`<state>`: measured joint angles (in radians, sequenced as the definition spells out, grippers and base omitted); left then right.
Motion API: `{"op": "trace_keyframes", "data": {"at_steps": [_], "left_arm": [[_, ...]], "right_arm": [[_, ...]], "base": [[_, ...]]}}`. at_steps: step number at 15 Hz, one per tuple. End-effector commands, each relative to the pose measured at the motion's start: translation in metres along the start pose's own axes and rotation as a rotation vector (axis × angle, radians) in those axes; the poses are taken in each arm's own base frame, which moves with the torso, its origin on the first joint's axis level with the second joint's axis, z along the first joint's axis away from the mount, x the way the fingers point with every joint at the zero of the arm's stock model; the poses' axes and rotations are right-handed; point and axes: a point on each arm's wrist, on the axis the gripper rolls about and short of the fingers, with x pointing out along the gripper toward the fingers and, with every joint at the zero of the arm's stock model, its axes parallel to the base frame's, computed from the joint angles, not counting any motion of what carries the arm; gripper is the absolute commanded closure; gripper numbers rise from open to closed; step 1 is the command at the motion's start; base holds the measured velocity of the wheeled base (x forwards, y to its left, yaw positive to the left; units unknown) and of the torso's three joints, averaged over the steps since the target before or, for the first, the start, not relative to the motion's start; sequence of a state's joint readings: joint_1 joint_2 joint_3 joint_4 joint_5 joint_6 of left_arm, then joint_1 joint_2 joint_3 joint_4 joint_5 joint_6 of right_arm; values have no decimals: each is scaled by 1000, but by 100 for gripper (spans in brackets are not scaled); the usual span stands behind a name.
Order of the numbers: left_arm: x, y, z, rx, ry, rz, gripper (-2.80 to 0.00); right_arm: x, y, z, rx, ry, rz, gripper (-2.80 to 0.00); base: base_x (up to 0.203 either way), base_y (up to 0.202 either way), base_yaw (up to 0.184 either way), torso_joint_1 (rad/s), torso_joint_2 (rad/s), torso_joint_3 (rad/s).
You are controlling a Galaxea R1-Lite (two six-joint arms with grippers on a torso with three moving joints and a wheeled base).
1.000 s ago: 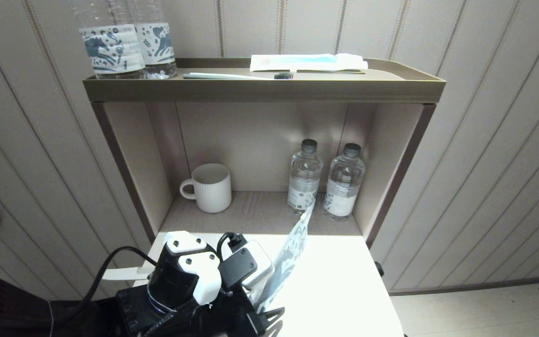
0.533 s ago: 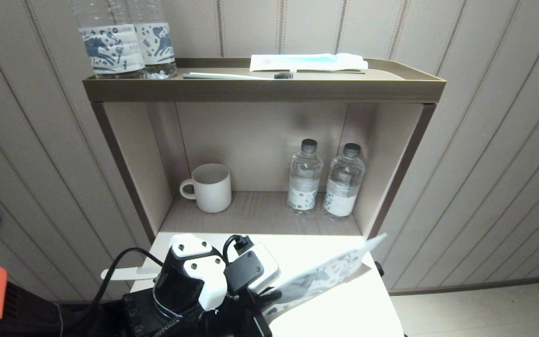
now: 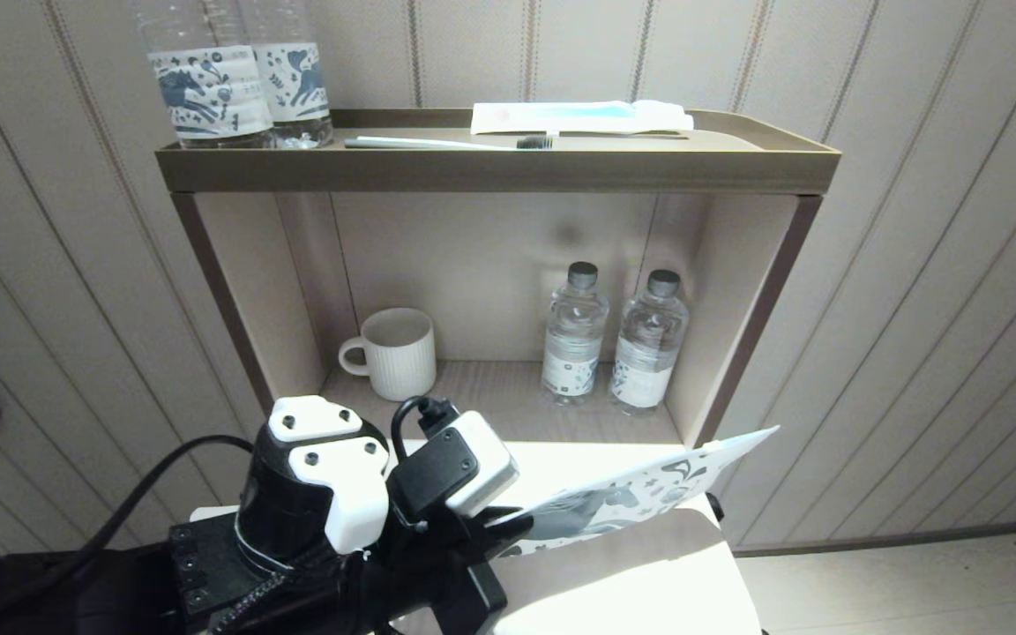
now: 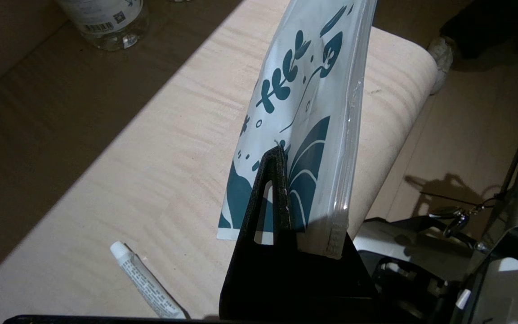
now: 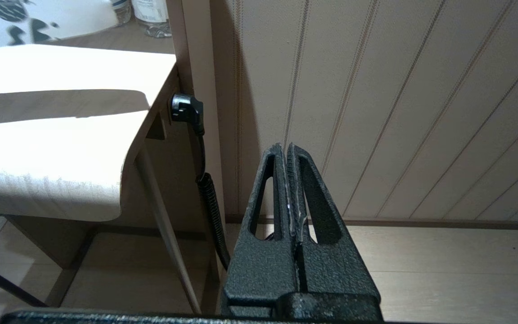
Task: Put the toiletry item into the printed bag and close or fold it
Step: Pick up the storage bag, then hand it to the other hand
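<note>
My left gripper (image 3: pixel 515 527) is shut on one end of the printed bag (image 3: pixel 649 492), a white pouch with a dark blue-grey horse and doodles. It holds the bag above the pale table (image 3: pixel 649 578), with the free end reaching out to the right past the table's edge. In the left wrist view the black fingers (image 4: pixel 277 180) pinch the bag (image 4: pixel 313 90) near its sealed edge. The white comb's end shows at the table's left edge. My right gripper (image 5: pixel 287 150) is shut on nothing, low beside the table's right side.
A small white tube (image 4: pixel 144 281) lies on the table. The niche behind holds a white mug (image 3: pixel 398 353) and two bottles (image 3: pixel 574 331). The top shelf (image 3: pixel 490 168) carries horse-label bottles (image 3: pixel 208 88), a toothbrush (image 3: pixel 446 142) and a white-and-blue packet (image 3: pixel 578 115). A black cable (image 5: pixel 209 198) hangs by the table's right edge.
The bag has swung from upright down to nearly level, pointing right. My left arm has risen and shifted a little left with it.
</note>
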<state>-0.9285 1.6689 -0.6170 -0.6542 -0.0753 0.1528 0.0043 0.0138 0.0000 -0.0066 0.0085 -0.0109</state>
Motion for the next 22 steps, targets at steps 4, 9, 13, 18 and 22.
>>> {"op": "trace_keyframes", "data": {"at_steps": [4,9,13,18,22], "left_arm": [[-25,7,26,-37,-31,-31,0],[-24,9,27,-77,-20,-76,0],[-24,10,27,-79,-20,-85,0],[-25,9,27,-74,-21,-92,0],[-43,8,34,-80,-28,-214,0]], "right_arm": [[-2,0,-1,-6,39,0,0],[-3,0,4,-5,58,11,0],[-33,3,57,34,-11,164,0],[-31,6,103,107,110,310,0],[14,4,167,173,246,403,0]], "base": [[0,0,0,0,0,0],[0,0,0,0,0,0],[0,0,0,0,0,0],[0,0,0,0,0,0],[0,0,0,0,0,0]]}}
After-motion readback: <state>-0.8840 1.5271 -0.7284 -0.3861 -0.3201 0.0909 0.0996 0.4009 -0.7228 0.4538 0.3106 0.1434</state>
